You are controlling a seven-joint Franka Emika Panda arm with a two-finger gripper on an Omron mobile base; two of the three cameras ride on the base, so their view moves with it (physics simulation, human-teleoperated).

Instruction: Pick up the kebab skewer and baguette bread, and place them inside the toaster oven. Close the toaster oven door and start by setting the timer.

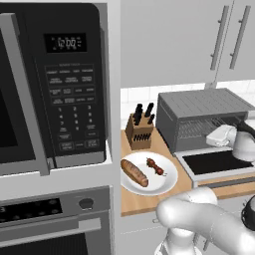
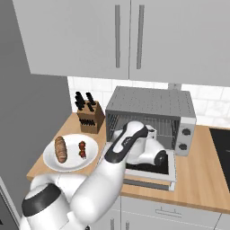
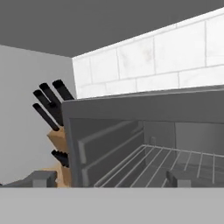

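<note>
Plainly, the wide-open pincer faces the grey metal toaster oven's wire rack, while the dark-chunked kebab skewer lies away to its left on the round white plate, stick running diagonally.

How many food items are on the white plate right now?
2. The baguette bread lies on the left side of the white plate, and the kebab skewer lies apart from it toward the toaster oven. Nothing on the plate looks hidden.

One baguette bread, one kebab skewer, one plate, one toaster oven, one knife block.
</note>
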